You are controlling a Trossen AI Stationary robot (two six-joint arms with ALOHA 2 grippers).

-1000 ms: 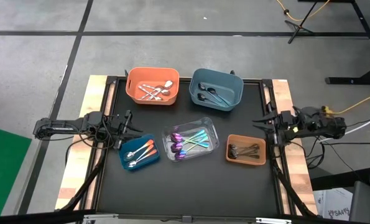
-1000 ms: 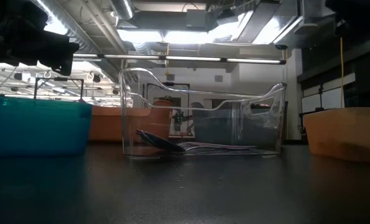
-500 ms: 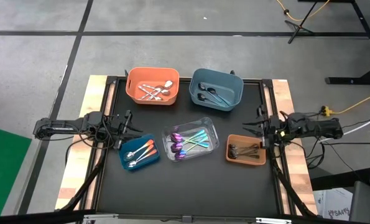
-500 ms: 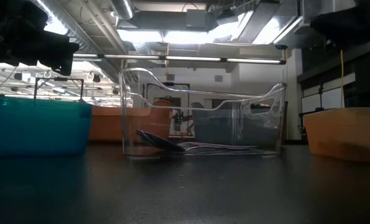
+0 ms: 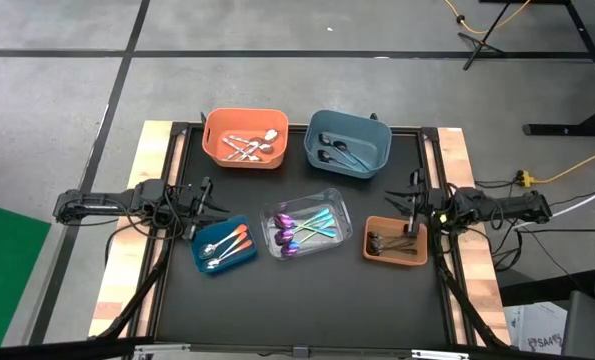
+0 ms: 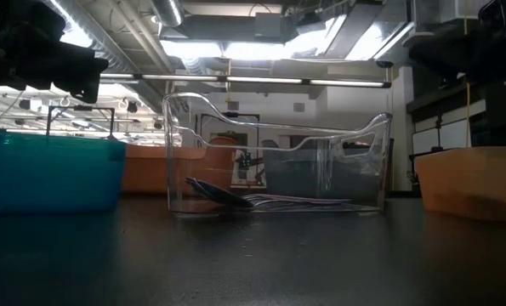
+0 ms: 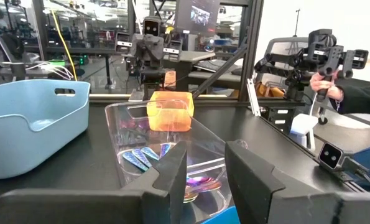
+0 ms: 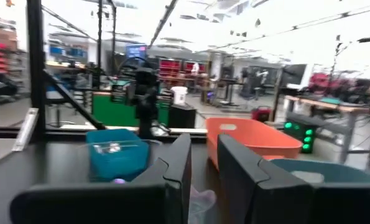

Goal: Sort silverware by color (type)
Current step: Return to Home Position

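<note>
iridescent spoons [image 5: 297, 231] in the clear bin [image 5: 344, 222] look light, stiff, slick: pinch mid-handle. left gripper [image 5: 203, 205] and right gripper [image 5: 409, 210] flank it, jaws slightly apart, empty.

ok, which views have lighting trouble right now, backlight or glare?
Low view: ceiling lights backlight the clear bin; the silverware inside shows only as dark shapes. Right wrist view: the bright room washes out the background, and the right gripper is a dark silhouette. Left wrist view: fine, purple spoons read through the bin wall. High view: even light, no glare on the table.
</note>
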